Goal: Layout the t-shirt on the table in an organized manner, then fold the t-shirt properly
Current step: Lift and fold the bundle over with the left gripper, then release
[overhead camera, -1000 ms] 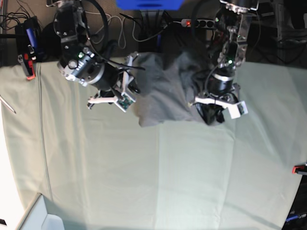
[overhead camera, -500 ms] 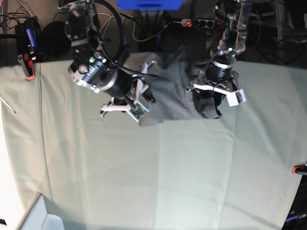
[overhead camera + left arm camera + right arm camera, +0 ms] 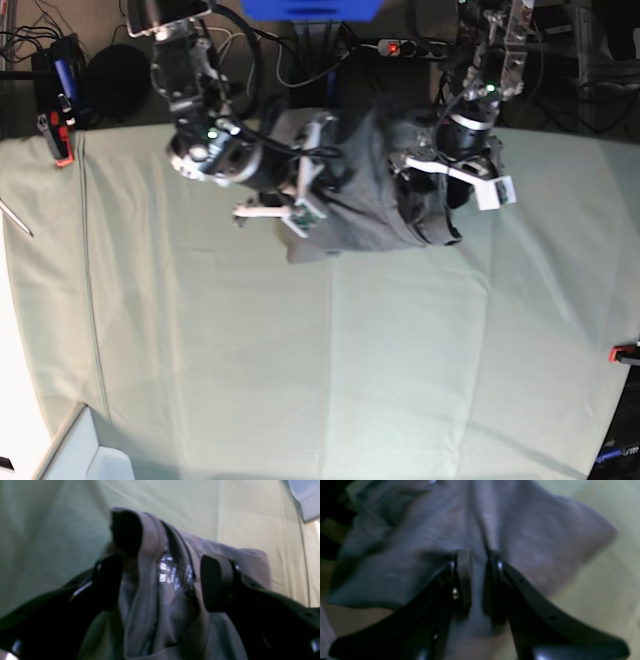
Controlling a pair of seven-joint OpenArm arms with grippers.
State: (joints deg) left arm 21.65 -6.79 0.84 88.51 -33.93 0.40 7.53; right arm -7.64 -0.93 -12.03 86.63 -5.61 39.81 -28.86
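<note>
Right fingers [image 3: 477, 585] are part shut over the grey t-shirt [image 3: 360, 200]; left fingers [image 3: 160, 582] gape wide around its collar, so that side could slump onto the bench [image 3: 300, 380]

Free room and obstacles: the table [image 3: 330, 380] is lying open across its near half. The t-shirt [image 3: 365, 200] is bunching at the far edge, between both arms. Red-black clamps [image 3: 58, 135] and cables [image 3: 300, 50] are crowding the far border.
</note>
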